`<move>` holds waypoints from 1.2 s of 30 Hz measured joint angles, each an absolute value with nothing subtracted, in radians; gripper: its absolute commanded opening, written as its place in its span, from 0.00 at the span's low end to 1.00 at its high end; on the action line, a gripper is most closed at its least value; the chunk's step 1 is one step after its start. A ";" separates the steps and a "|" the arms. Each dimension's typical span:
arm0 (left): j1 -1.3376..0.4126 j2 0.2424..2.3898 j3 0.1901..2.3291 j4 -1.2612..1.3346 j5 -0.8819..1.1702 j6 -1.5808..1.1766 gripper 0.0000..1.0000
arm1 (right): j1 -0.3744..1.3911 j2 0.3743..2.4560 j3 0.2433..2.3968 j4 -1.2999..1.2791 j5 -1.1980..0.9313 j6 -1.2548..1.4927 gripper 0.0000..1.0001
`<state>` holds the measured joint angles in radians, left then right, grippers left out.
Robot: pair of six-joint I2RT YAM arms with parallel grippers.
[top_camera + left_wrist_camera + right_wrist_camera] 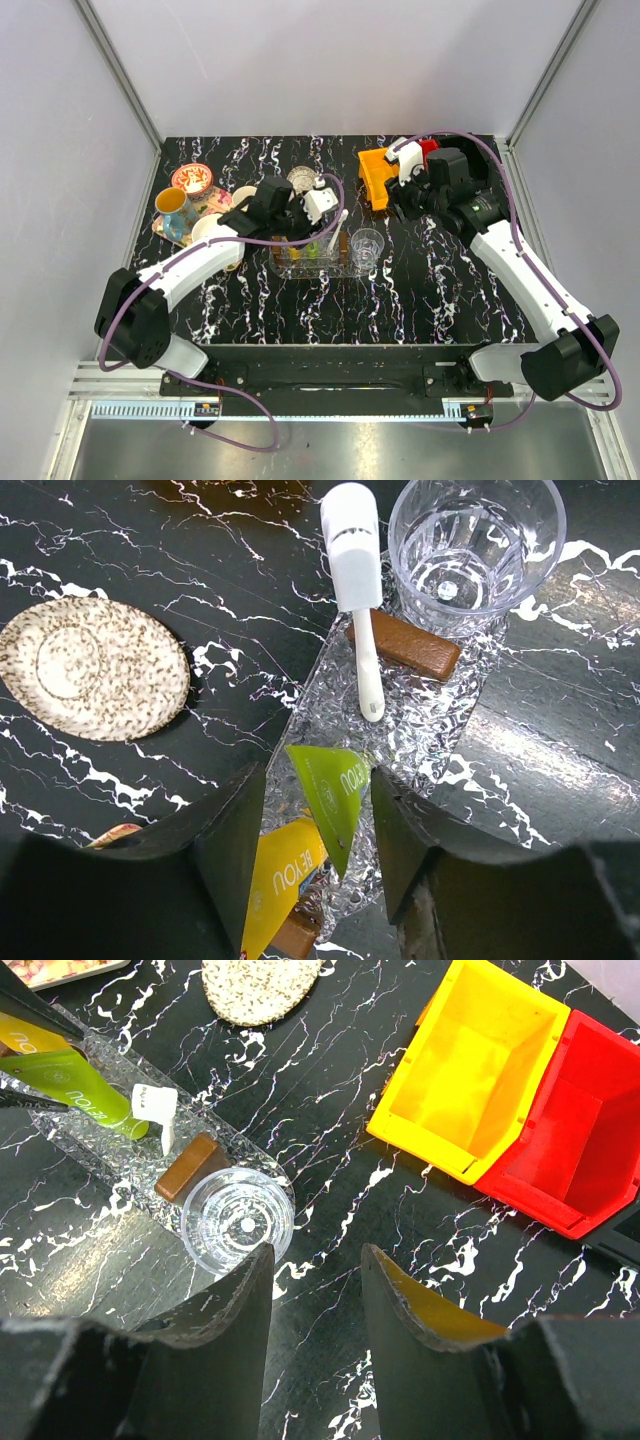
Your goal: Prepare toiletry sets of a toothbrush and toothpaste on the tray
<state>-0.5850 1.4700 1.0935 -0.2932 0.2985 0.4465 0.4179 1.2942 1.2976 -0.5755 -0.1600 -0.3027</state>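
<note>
Your left gripper [318,810] stands part open astride the lime green squeeze tube [335,780] on the clear textured oval tray [430,720], gripping nothing, with the slim white plastic toothbrush [358,590] lying just ahead, thin end towards it; your open, empty right gripper [317,1255] is farther.

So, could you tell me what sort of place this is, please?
Probably a robot lab cell: plain pale walls, aluminium frame posts, two white robot arms mounted in front of a black marble-patterned tabletop.

Bright, even overhead light, sharp views, glints on the clear tray [420,735].
</note>
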 measured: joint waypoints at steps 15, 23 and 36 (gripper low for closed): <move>-0.579 1.405 1.123 -0.295 0.331 0.396 0.64 | 0.418 1.296 1.298 -0.577 -0.160 -0.310 0.46; -0.578 1.257 1.152 -0.295 0.340 0.354 0.67 | 0.418 1.295 1.298 -0.577 -0.155 -0.305 0.47; -0.446 1.073 1.134 -0.274 0.183 0.224 0.95 | 0.410 1.222 1.350 -0.535 0.097 -0.181 1.00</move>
